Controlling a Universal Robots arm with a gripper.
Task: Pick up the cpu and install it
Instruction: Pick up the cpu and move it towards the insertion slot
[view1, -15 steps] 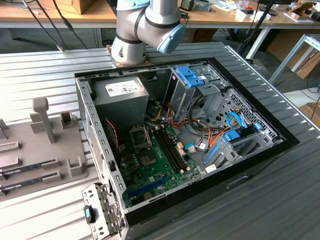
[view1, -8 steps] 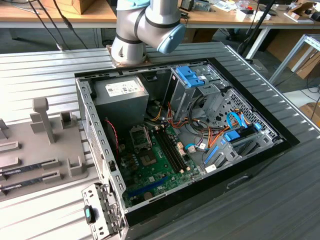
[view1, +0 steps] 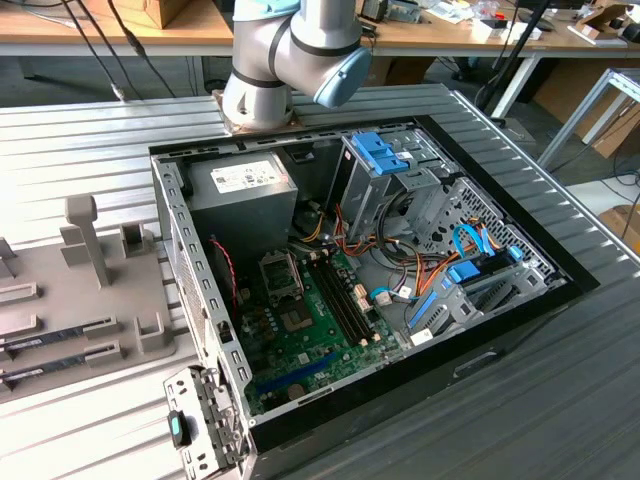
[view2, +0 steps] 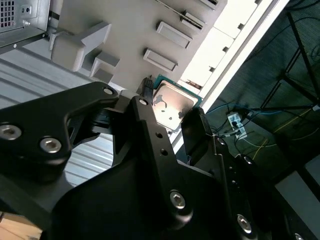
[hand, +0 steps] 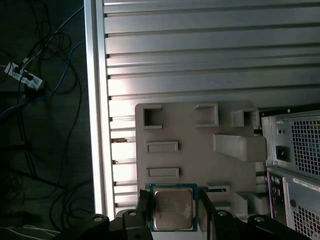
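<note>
Over the grey tray (hand: 190, 160), pinching the cpu (hand: 172, 209) edgewise between the jaws (already lifted, apparently); calls next for a level, steady carry to the socket in the computer case.

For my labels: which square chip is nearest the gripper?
The cpu, silvery with a green edge, right at the gripper by the grey holder; the dark chip sits on the green board.

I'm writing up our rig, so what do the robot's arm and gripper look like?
The arm has silver-grey rounded joints with a light blue end cap. The gripper is matte black, built of angular linked plates fastened with silver screws.
</note>
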